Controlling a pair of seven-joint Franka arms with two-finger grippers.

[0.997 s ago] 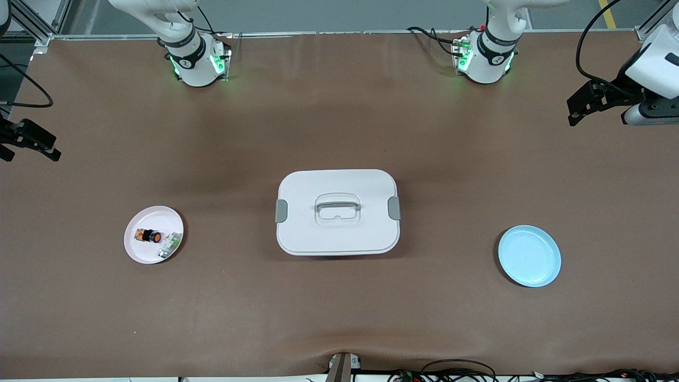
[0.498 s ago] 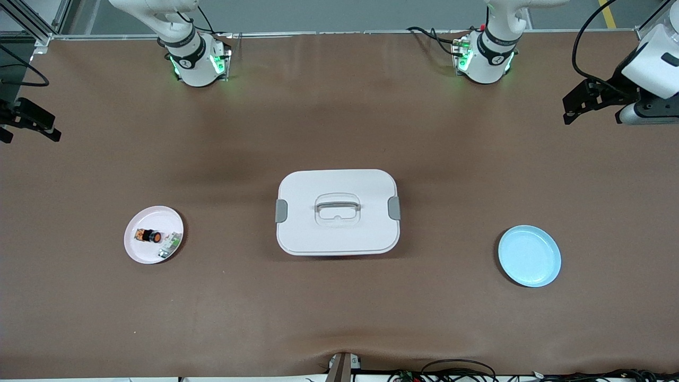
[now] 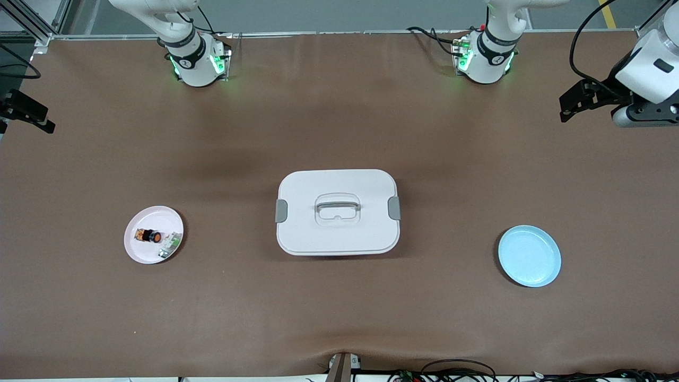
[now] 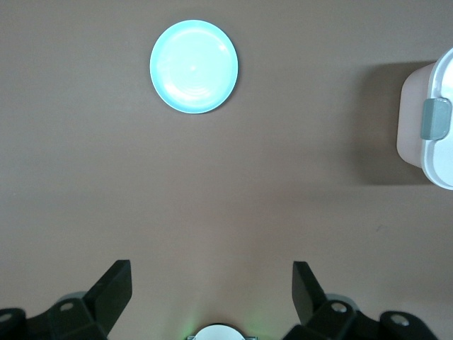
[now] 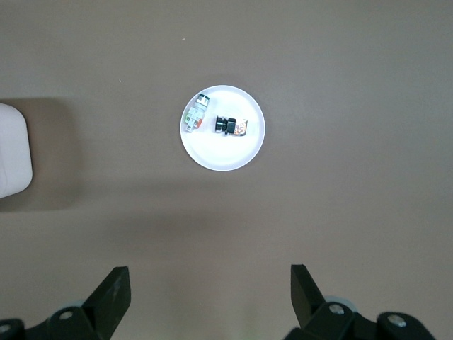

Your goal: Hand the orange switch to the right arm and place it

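I'm holding both the left gripper [image 4: 211,283] and right gripper [image 5: 209,283] open, empty, at table ends; switch [image 3: 148,235] probably light, stiff, roll-prone, grabbing its black middle.

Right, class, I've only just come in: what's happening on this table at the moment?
Nothing is being handled yet. The tiny black-and-orange switch lies on the round pink plate beside a small green-and-white part, toward the right arm's end. A white lidded box sits mid-table and the round blue plate holds nothing. The left hand and right hand hang open, high over the table's ends.
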